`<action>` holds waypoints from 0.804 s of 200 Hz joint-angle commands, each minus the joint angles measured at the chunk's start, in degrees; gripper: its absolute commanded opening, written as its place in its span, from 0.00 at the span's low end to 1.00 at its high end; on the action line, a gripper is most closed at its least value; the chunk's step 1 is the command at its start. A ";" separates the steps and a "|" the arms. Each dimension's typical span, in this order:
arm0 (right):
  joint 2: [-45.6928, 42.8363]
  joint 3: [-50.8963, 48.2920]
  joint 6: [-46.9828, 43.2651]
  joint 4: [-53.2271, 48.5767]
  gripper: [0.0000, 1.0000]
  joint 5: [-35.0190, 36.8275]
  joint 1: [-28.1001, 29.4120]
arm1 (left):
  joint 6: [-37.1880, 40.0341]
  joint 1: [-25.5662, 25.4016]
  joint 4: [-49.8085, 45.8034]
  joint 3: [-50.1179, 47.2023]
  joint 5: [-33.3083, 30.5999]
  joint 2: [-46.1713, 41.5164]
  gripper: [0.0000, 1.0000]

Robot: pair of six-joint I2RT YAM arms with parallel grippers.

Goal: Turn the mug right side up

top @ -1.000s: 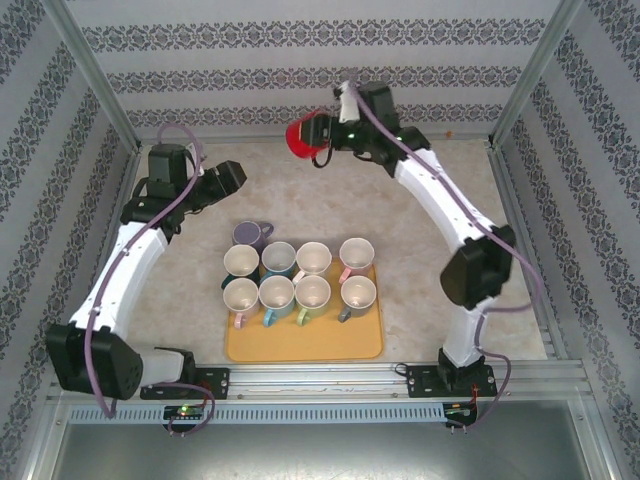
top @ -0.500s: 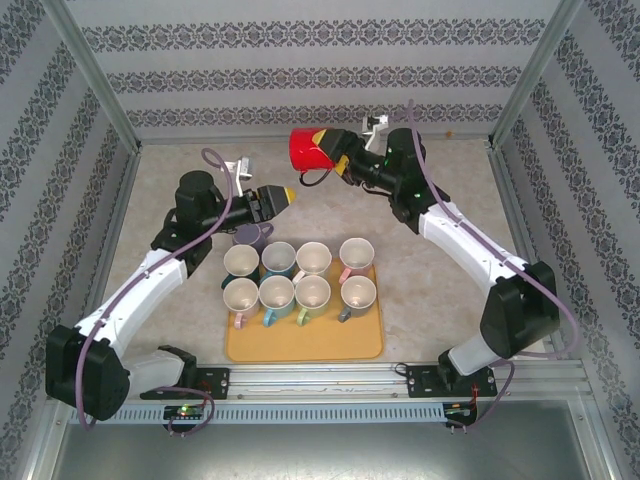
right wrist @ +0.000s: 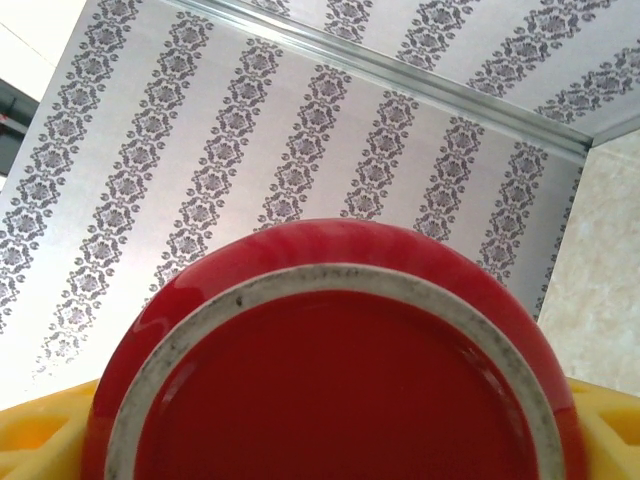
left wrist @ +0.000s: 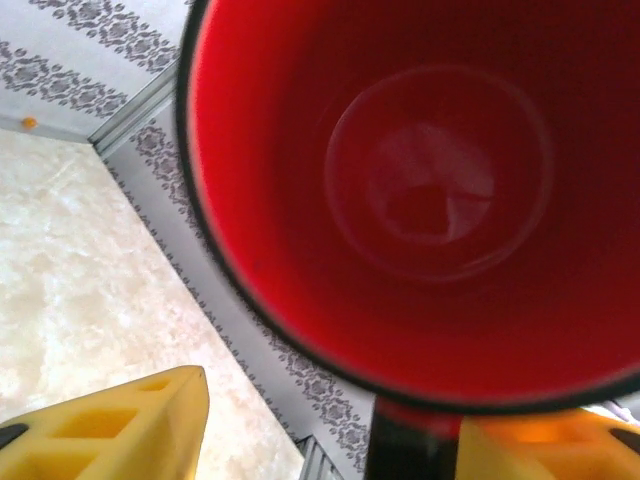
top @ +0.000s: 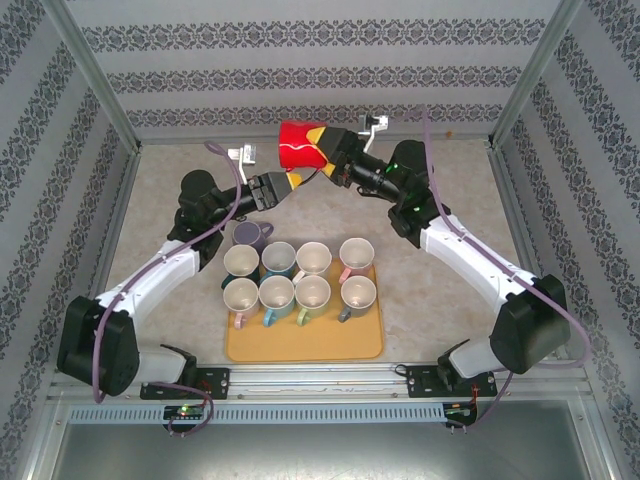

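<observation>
The red mug [top: 298,143] hangs in the air over the back of the table, lying on its side. My right gripper [top: 320,150] is shut on it from the base end, and the right wrist view has the mug's red base [right wrist: 340,400] between yellow fingers [right wrist: 40,440]. The mug's mouth faces my left gripper [top: 297,181], just below and left of it. In the left wrist view the red inside [left wrist: 430,180] looms close. Its dark handle [left wrist: 410,450] sits beside the right finger [left wrist: 545,445], and the left finger [left wrist: 110,425] stands well apart.
An orange tray [top: 300,345] at the front edge of the table carries several upright mugs in two rows. A purple mug [top: 248,234] stands on the table at the tray's back-left corner. Patterned walls and metal posts [top: 95,80] close in the back and sides.
My right arm has raised the mug and turned its mouth toward the left arm. My left arm has reached up and right to the mug's mouth, and its jaws have narrowed somewhat.
</observation>
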 commanded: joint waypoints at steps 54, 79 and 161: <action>-2.27 -2.24 1.00 7.73 0.43 -1.05 2.58 | -0.28 -0.49 5.82 2.68 2.98 0.41 0.30; -1.60 -2.57 1.27 8.14 0.42 -1.13 3.14 | 0.32 -0.49 5.01 2.91 3.24 0.19 0.15; -0.75 -2.34 1.27 8.34 0.43 -1.03 3.85 | 2.89 -0.44 1.43 2.60 2.69 -1.73 0.00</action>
